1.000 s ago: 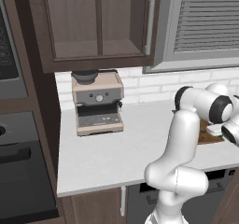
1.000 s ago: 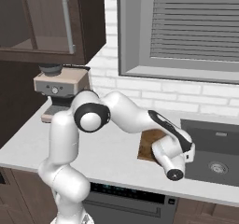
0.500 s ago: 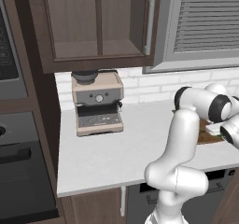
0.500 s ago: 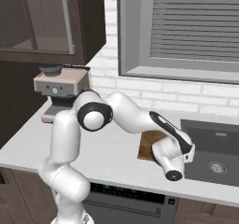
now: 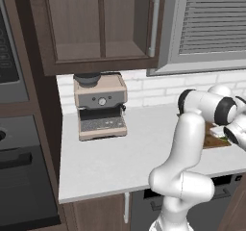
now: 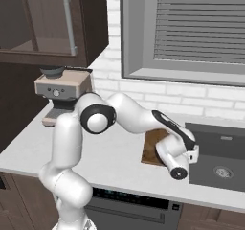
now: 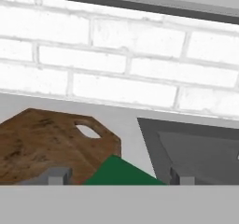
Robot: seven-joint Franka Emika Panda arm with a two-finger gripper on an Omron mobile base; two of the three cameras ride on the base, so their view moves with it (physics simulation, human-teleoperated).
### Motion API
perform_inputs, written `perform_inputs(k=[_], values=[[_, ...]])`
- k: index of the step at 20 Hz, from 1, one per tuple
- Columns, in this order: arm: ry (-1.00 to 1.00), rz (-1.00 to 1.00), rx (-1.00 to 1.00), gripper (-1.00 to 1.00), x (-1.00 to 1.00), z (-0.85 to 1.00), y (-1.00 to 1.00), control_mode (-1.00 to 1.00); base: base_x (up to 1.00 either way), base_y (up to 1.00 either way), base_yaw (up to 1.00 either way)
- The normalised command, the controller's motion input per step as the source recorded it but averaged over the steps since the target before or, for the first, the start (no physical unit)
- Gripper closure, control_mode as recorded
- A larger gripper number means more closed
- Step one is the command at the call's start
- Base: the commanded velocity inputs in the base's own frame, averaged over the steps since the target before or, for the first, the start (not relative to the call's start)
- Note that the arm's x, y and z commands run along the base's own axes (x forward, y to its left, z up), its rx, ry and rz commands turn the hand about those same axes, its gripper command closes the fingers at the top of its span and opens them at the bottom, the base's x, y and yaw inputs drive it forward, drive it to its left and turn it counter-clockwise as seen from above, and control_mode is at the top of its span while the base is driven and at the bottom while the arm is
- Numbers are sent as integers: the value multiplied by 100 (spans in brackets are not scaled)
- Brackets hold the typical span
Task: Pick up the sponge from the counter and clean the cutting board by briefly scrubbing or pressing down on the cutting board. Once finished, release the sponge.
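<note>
The brown wooden cutting board (image 7: 42, 148) lies on the light counter (image 5: 120, 162) beside the sink, and also shows under my hand as the cutting board (image 6: 153, 145). The sponge (image 7: 123, 174) shows its dark green top at the board's corner. It sits low between my fingertips (image 7: 58, 174). My gripper (image 7: 119, 176) is open, with a gap between each finger and the sponge. It hangs low over the board's sink-side end, and my wrist hides that end in the base views.
A dark sink basin (image 6: 220, 157) is set into the counter just right of the board. A beige coffee machine (image 5: 100, 105) stands at the back left. A white brick wall (image 7: 116, 73) and a window with blinds rise behind, with dark cabinets overhead.
My hand has edged only slightly over the board's sink-side end. The board and the coffee machine have not moved.
</note>
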Motion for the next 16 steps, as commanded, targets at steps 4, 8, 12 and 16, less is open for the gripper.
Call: perform_inputs(k=[4, 8, 12, 16], values=[[-2, 0, 0, 100, 6, -43, 100, -100, 0, 0, 0], [-8, 0, 0, 100, 0, -43, 100, -100, 0, 0, 0], [-9, 0, 6, 100, 0, -59, 100, -100, 0, 0, 0], [-15, 0, 6, 100, 18, -74, 88, -100, 0, 0, 0]])
